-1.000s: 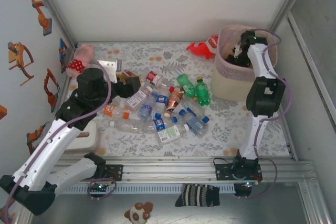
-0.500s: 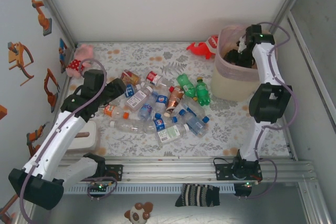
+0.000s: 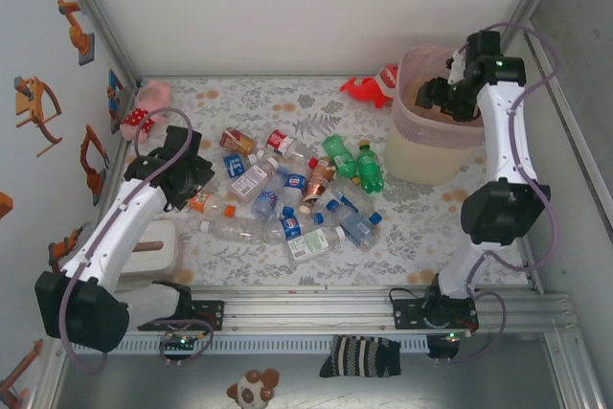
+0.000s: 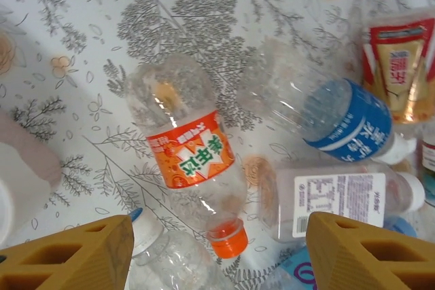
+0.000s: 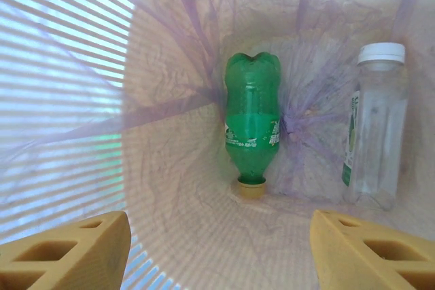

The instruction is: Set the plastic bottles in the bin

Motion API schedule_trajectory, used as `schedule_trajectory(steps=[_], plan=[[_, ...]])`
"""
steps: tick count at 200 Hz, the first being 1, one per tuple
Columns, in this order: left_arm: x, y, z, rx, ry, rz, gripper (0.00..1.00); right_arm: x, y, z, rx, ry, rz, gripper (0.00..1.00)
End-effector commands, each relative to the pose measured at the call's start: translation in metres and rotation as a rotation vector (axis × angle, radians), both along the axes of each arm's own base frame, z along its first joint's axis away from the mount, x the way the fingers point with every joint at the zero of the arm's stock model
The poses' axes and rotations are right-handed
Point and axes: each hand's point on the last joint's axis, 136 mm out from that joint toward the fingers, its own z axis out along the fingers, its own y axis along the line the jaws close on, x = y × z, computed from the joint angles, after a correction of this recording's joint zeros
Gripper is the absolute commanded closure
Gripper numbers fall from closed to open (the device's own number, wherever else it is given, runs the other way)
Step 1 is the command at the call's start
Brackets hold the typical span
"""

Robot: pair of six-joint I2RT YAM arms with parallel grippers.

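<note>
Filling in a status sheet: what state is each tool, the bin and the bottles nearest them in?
left tool: open, empty
orange-label bottle: capped, lying flat under left tool
right tool: open, empty
bin: upright, bag-lined, under right tool
green bottle: capped, inside bin
white-capped bottle: inside bin

Hidden and cut off
Right arm [image 3: 503, 131] covers part of the bin [image 3: 421, 155] mouth; the right edge cuts a red-labelled bottle [image 4: 397, 73]

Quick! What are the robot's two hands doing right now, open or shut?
Left gripper: open, empty, above the orange-labelled bottle.
Right gripper: open, empty, over the bin.
</note>
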Motion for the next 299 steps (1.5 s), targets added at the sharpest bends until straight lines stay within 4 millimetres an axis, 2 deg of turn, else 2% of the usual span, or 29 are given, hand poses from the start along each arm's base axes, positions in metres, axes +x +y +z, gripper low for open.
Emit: schedule_trajectory(steps=[1,22,52,101,140,229,269,299], plan=[[-0.011,0.007,-0.018,-0.042,0.073,0.084,0.34,-0.017,-0.003,0.033,-0.017,-0.058,-0.02,0.31],[-0.014,0.014,-0.029,-0.061,0.106,0.135,0.35,-0.028,-0.003,0.046,-0.024,-0.086,-0.021,0.31],[-0.016,0.023,-0.045,-0.098,0.157,0.197,0.36,-0.04,-0.003,0.054,-0.034,-0.107,-0.024,0.31],[0.0,0.023,-0.066,-0.194,0.182,0.213,0.35,-0.053,-0.003,0.062,-0.042,-0.126,-0.023,0.31],[0.014,0.032,-0.081,-0.24,0.211,0.237,0.32,-0.059,-0.003,0.061,-0.047,-0.123,-0.02,0.31],[0.036,0.03,-0.125,-0.322,0.316,0.248,0.3,-0.069,-0.004,0.058,-0.057,-0.116,-0.018,0.31],[0.037,0.032,-0.136,-0.316,0.346,0.256,0.32,-0.074,-0.005,0.057,-0.06,-0.115,-0.021,0.31],[0.039,0.034,-0.131,-0.303,0.334,0.252,0.37,-0.077,-0.004,0.06,-0.061,-0.124,-0.023,0.31]])
